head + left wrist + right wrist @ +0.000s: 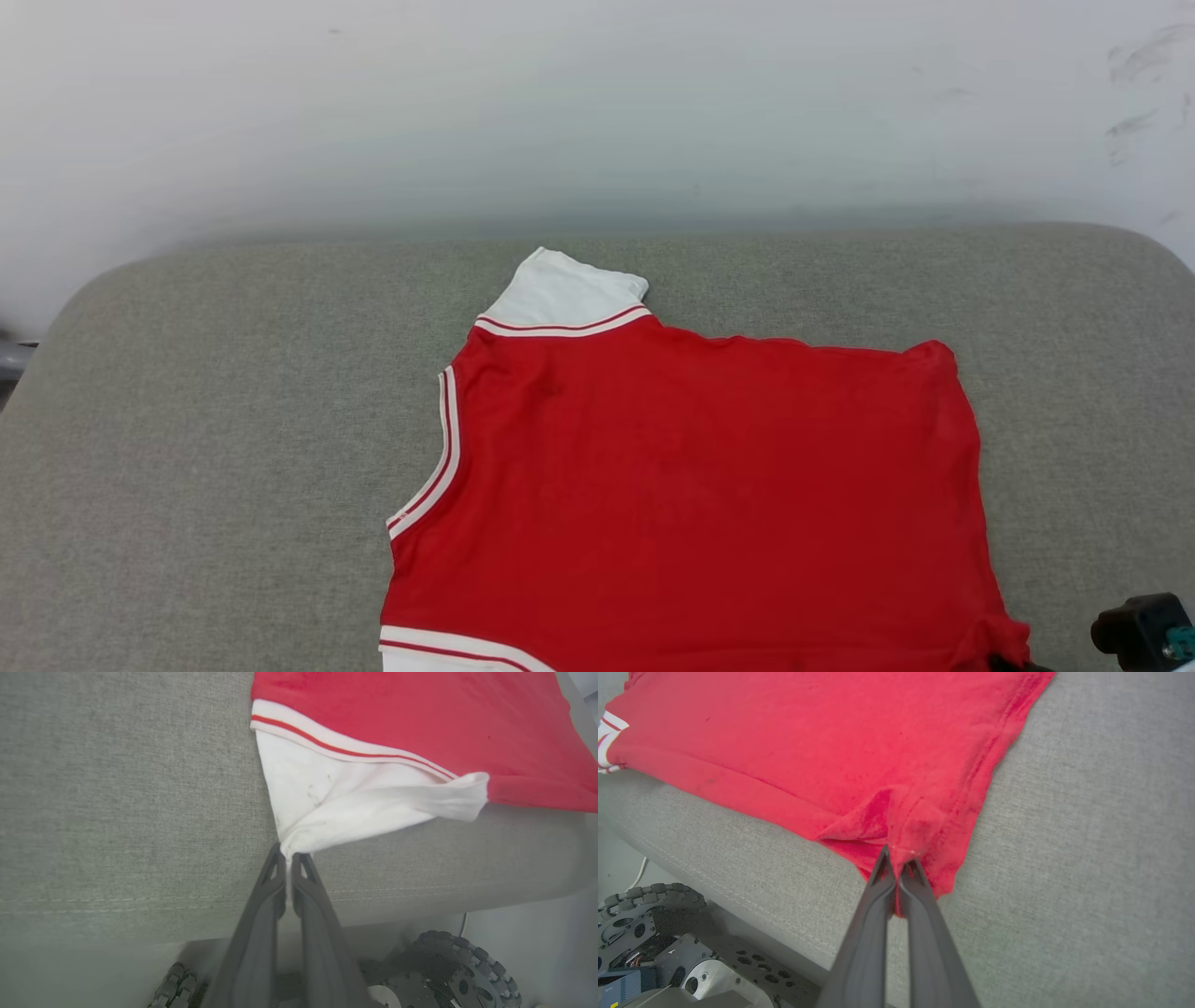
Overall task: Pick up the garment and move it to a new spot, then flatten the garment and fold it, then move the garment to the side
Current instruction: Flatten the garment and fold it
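Note:
The garment (691,485), a red T-shirt with white sleeves and striped trim, lies spread on the grey cushioned surface (233,448), its near edge at the front of the cushion. In the left wrist view my left gripper (289,856) is shut on the tip of the near white sleeve (336,798), which is pulled into a point. In the right wrist view my right gripper (899,858) is shut on the bunched red hem corner (906,835). The other white sleeve (565,289) lies flat at the far side. A dark part of the right arm (1144,630) shows at the head view's lower right.
A pale wall (597,112) rises behind the cushion. The cushion's stitched front edge (140,900) drops off toward me, and the robot's wheeled base (448,970) stands below it. Bare grey fabric lies to the left and right of the garment.

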